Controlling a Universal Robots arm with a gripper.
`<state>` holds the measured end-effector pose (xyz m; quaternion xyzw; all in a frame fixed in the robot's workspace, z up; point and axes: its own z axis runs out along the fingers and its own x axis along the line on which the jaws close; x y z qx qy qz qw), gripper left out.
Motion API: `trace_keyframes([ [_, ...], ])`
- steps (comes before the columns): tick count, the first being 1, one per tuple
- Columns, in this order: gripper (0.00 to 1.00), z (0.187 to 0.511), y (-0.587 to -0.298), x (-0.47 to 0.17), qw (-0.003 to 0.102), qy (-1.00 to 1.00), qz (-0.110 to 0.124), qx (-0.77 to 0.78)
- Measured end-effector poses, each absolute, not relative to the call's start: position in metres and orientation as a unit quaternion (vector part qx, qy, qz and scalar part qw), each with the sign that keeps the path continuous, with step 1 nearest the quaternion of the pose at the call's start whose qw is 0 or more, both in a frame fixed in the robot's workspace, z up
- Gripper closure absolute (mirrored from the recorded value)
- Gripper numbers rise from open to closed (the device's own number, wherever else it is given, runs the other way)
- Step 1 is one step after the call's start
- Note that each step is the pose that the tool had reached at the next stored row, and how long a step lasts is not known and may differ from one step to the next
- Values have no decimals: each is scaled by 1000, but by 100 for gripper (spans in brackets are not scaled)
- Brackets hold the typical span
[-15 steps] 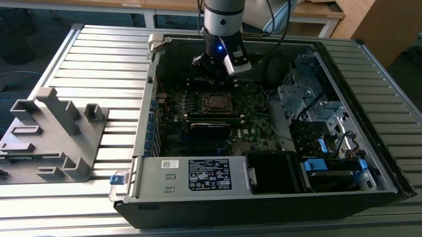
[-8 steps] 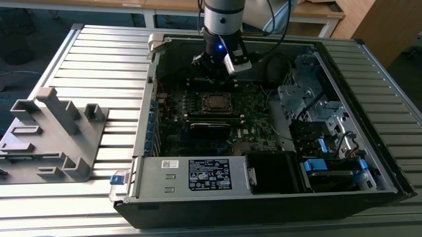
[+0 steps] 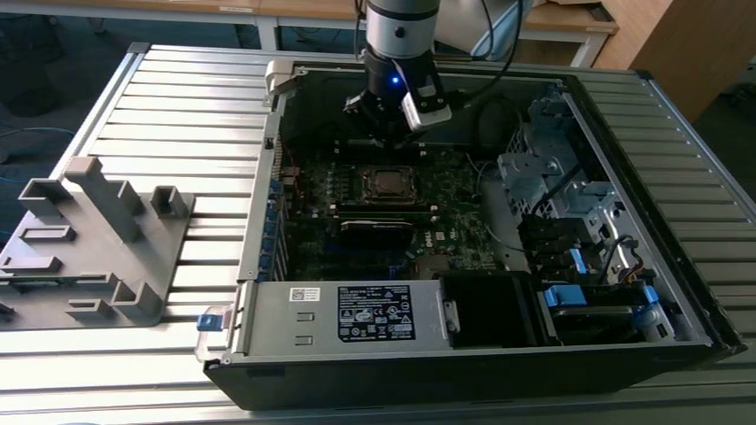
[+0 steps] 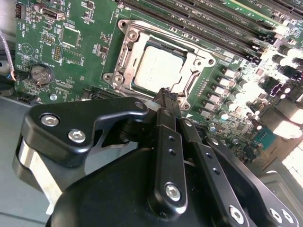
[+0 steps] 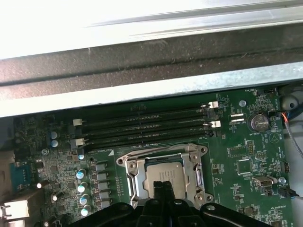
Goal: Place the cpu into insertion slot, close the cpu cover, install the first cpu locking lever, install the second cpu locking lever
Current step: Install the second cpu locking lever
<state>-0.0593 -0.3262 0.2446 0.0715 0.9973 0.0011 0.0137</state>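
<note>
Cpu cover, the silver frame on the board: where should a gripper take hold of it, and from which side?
Probably by two opposite side bars, coming straight down from above. The cover lies flat over the chip, so only its thin outer edges offer a hold; memory slots crowd two opposite sides.

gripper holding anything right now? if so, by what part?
Nothing held. The gripper has its fingers shut together and empty, above the cpu, which already sits in the insertion slot with the cpu cover down around it.
</note>
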Motion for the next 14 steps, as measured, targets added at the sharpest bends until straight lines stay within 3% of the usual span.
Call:
trace_keyframes([
  [14,89,248,-326,-59,14,997,1,72],
])
